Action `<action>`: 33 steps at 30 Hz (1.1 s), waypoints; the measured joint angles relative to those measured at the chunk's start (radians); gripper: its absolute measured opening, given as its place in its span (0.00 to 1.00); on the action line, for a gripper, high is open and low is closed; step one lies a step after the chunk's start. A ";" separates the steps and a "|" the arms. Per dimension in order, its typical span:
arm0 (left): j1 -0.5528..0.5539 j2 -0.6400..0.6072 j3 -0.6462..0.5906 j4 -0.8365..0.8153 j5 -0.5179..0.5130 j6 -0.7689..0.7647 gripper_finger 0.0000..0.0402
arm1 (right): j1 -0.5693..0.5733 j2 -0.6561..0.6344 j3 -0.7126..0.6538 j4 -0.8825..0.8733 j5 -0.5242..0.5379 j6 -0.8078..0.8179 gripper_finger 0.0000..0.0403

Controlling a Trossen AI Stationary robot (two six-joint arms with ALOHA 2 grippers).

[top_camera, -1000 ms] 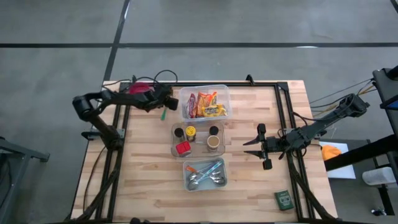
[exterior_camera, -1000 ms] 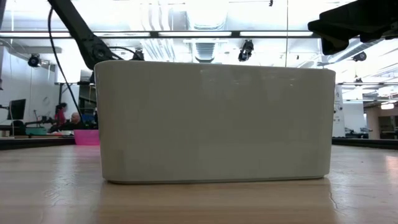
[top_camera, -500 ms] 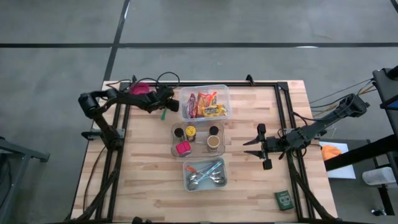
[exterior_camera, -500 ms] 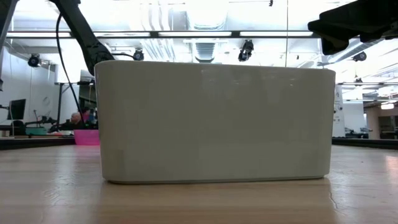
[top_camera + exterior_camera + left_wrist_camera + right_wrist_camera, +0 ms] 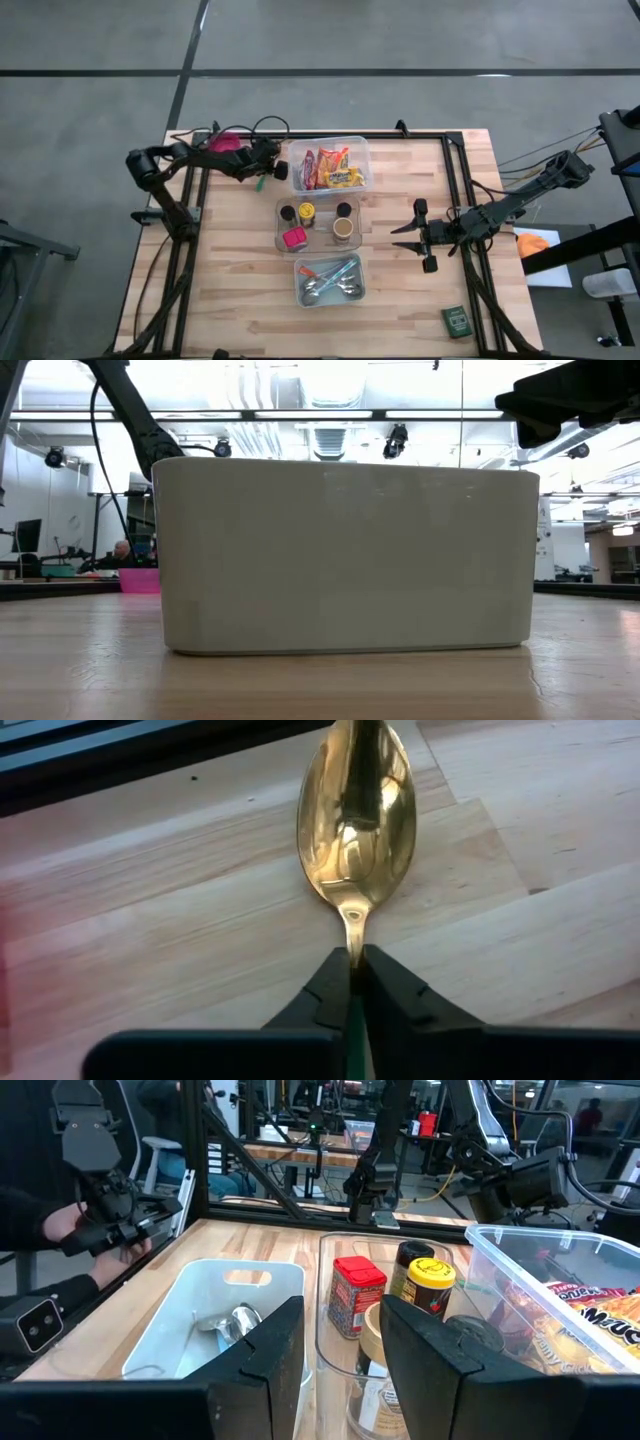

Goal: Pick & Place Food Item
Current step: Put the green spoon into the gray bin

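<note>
A gold spoon [image 5: 357, 815] with a green handle [image 5: 259, 182] lies on the wood at the table's far left, beside a pink bowl [image 5: 228, 142]. My left gripper [image 5: 355, 955] is shut on it; in the high view the gripper [image 5: 266, 170] is just left of the clear food bin [image 5: 362, 150], which holds snack packets [image 5: 330, 167]. My right gripper [image 5: 414, 235] hovers open over the table's right half, its fingers [image 5: 262, 1350] pointing level toward the containers. My left gripper pinches the spoon's thin neck [image 5: 355, 935], just behind the bowl, between its two fingertips. The fingers slant down at it and lie along the spoon, with the green handle running back between them. The spoon's bowl faces up, on the wood as far as it shows.
A clear tray [image 5: 281, 242] with jars and a red can stands mid-table. A white bin [image 5: 300, 295] of cutlery is nearer; its wall [image 5: 345, 555] fills the low view. A small green box [image 5: 457, 320] lies near right. A person's hands [image 5: 90, 1220] show beyond the table.
My left gripper's fingers have closed on the spoon's neck; the spoon lies where it was. My right arm has kept still.
</note>
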 joint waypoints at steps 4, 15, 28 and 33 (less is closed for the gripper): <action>0.000 -0.001 0.000 -0.002 0.001 0.000 0.01 | 0.000 0.000 0.000 0.000 0.000 0.000 0.32; 0.000 -0.003 0.000 -0.007 0.006 0.000 0.02 | 0.000 0.000 0.000 0.000 0.000 0.000 0.32; 0.000 -0.157 -0.005 -0.138 0.004 -0.001 0.02 | 0.000 0.000 0.000 0.000 0.000 0.000 0.32; 0.000 -0.264 -0.004 -0.204 0.000 -0.008 0.02 | 0.000 0.000 0.000 0.000 0.000 0.000 0.32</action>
